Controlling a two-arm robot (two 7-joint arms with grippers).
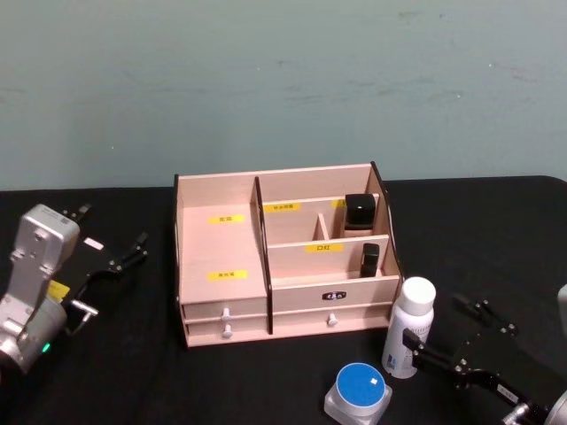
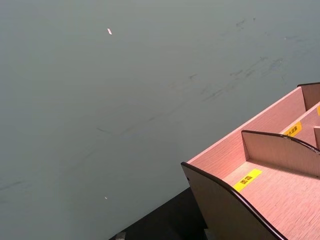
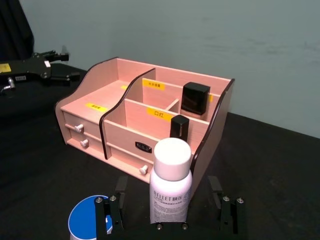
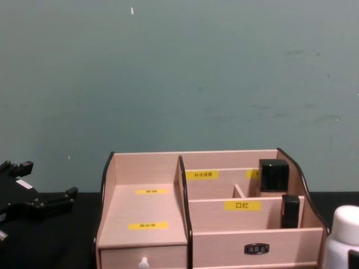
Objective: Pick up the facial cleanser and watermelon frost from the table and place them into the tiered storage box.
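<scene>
The tiered storage box [image 1: 221, 266] stands mid-table, its three drawers facing me; it also shows in the chest view [image 4: 146, 218] and the left wrist view [image 2: 265, 185]. The facial cleanser, a white capped bottle [image 1: 410, 326] [image 3: 171, 185] [image 4: 343, 238], stands upright off the box's front right corner. A low round jar with a blue lid [image 1: 359, 390] [image 3: 86, 222], apparently the watermelon frost, sits in front of it. My right gripper [image 1: 447, 332] [image 3: 171, 212] is open just to the right of the bottle, which lines up with the gap between its fingers. My left gripper [image 1: 124, 254] [image 4: 47, 204] hangs open left of the box.
Two black cosmetic items [image 1: 359, 210] [image 1: 369, 258] stand in the box's right compartments. The table wears a black cloth [image 1: 496, 239] and ends at a grey-green wall [image 1: 283, 80]. Bare cloth lies on both sides of the box.
</scene>
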